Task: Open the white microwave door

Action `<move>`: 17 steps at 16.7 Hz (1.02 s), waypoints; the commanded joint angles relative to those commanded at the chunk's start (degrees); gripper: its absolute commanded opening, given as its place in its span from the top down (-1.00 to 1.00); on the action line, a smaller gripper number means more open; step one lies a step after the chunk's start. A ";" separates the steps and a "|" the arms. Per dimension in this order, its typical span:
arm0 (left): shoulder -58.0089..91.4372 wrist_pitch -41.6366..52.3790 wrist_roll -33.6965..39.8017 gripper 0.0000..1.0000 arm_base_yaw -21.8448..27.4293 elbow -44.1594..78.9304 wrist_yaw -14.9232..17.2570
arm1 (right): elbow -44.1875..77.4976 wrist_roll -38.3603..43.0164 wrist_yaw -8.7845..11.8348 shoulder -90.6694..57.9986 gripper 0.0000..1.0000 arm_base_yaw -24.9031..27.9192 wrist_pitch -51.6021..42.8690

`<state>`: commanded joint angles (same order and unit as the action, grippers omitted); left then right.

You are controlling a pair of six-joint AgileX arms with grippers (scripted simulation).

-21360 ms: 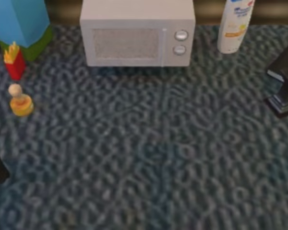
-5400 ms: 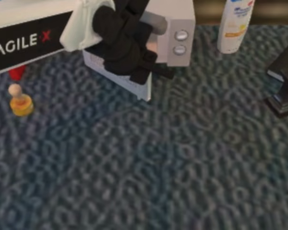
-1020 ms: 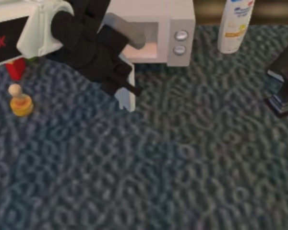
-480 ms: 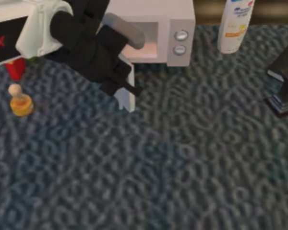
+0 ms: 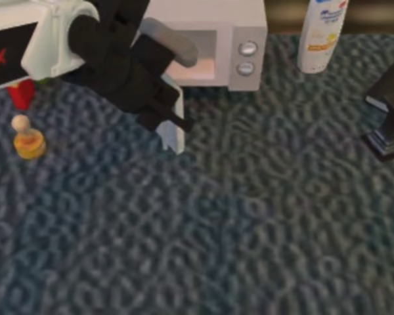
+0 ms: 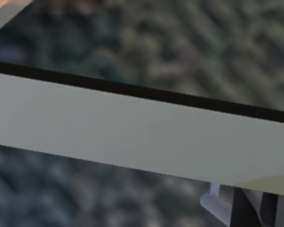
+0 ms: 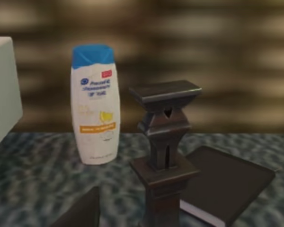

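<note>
The white microwave (image 5: 240,26) stands at the back of the table, its two silver knobs (image 5: 247,58) facing forward. Its door (image 5: 177,134) is swung out on the left hinge, roughly square to the front, and the pinkish cavity (image 5: 200,62) shows. My left gripper (image 5: 169,117) reaches down from the upper left and is shut on the door's free edge. In the left wrist view the door's edge (image 6: 132,132) crosses as a wide pale band, with the pale handle (image 6: 215,205) beside a dark finger (image 6: 246,210). My right gripper (image 7: 137,221) is parked out of the top view, open.
A white shampoo bottle (image 5: 322,33) stands right of the microwave. A dark pedestal (image 5: 389,125) in front of a dark book (image 7: 227,184) sits at the right edge. A red fries box (image 5: 20,95) and a yellow toy (image 5: 28,141) are at the left.
The door was shut 21 s ago with no arm in view. By 5 s ago my left gripper held it part open. It then swung wider and has stayed still over the last second.
</note>
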<state>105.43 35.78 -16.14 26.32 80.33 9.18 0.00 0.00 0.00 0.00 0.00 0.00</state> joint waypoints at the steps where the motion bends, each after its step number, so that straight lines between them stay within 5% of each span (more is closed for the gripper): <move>1: 0.00 0.00 0.00 1.00 0.00 0.00 0.00 | 0.00 0.00 0.00 0.00 -1.00 0.00 0.00; 17: -2.26 1.91 -10.59 1.00 -4.04 -2.57 5.54 | 0.00 0.00 0.00 0.00 -1.00 0.00 0.00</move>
<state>103.17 37.69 -26.73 22.28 77.76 14.72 0.00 0.00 0.00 0.00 0.00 0.00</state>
